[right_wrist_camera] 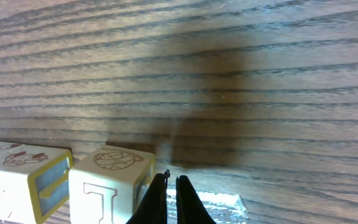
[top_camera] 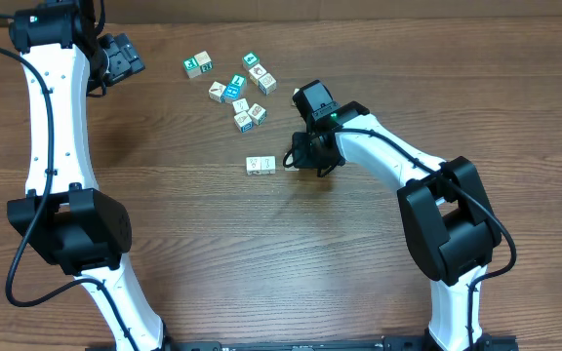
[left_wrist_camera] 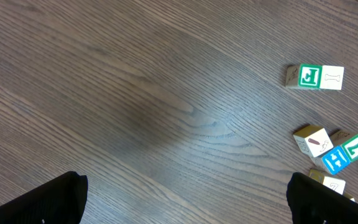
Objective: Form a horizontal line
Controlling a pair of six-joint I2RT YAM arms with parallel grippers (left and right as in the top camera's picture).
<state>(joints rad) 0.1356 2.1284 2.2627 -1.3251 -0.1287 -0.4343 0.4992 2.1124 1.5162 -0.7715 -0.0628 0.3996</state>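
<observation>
The horizontal line [top_camera: 260, 165] is a short row of two pale wooden cubes side by side near the table's middle. In the right wrist view they are the T-lettered cube [right_wrist_camera: 110, 182] and a second cube [right_wrist_camera: 16, 180] to its left. My right gripper [top_camera: 305, 156] is shut and empty, and its tips [right_wrist_camera: 171, 186] rest at the table right beside the T-lettered cube's right face. My left gripper [top_camera: 123, 57] is open and empty at the far left, and its fingers [left_wrist_camera: 185, 199] hang over bare table.
Several loose teal-and-white and pale cubes [top_camera: 242, 90] lie scattered behind the row, with a joined pair [top_camera: 199, 65] at their left. The left wrist view shows that pair [left_wrist_camera: 316, 76] and part of the cluster [left_wrist_camera: 334, 152] at its right edge.
</observation>
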